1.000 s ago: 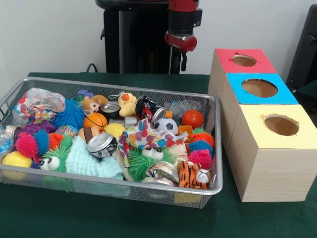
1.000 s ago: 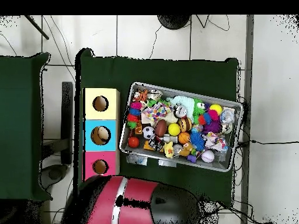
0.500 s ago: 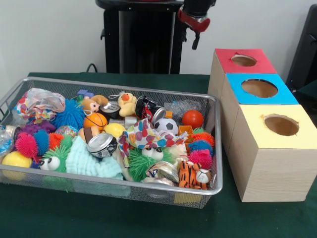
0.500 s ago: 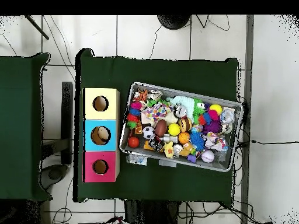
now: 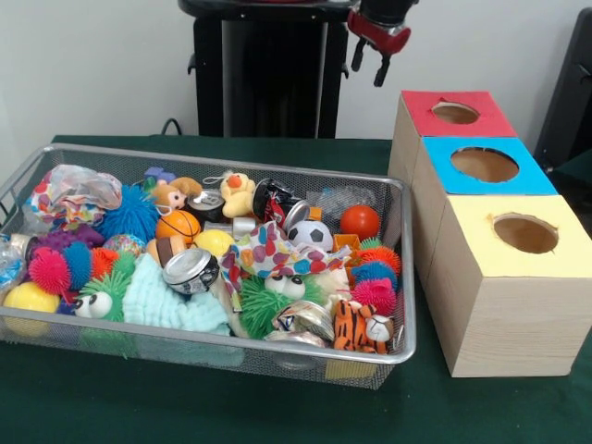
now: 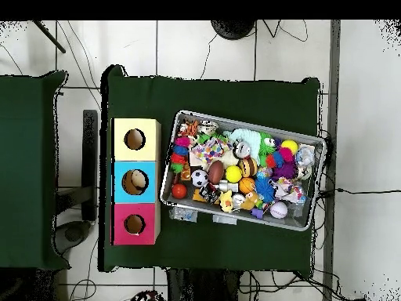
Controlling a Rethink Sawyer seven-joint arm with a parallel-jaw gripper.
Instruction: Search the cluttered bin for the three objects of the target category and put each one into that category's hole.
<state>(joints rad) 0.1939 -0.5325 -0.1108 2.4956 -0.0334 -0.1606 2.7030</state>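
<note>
Green cloth covers the table (image 5: pixel 111 407), white wall behind, black pedestal (image 5: pixel 264 74) at far side. Gripper (image 5: pixel 368 65) hangs at the top of the front view, a little above table height and behind everything, roughly between the bin's far-right corner and the red-topped box (image 5: pixel 455 113). Its two dark fingers (image 5: pixel 380 70) stand apart w/ nothing between them: open, empty.

Cluttered bin (image 5: pixel 407 277) sits on the cloth just beside a row of three wooden boxes: red, blue-topped (image 5: pixel 485 165), yellow-topped (image 5: pixel 524 233), each w/ a round hole. Overhead view shows the bin (image 6: pixel 316 185) slightly skewed to the boxes.

Risks, judged from here:
- Heap is dense. Balls such as the orange basketball (image 5: pixel 178 225), soccer ball (image 5: pixel 311 235) and red ball (image 5: pixel 360 221) lie touching cans, spiky toys and cloth, so a descent may pinch a neighbour too or shove the target deeper.
- Round, smooth items prob roll out of a two-finger pinch if grasped off-centre.
- Some targets may be buried; can't tell from either view.
- Bin rim and mesh wall near the red ball could catch a finger.
- Holes look only somewhat wider than the balls; off-centre release may bounce off a box top.
- Which category is wanted isn't shown, so wrong-hole error is possible.
</note>
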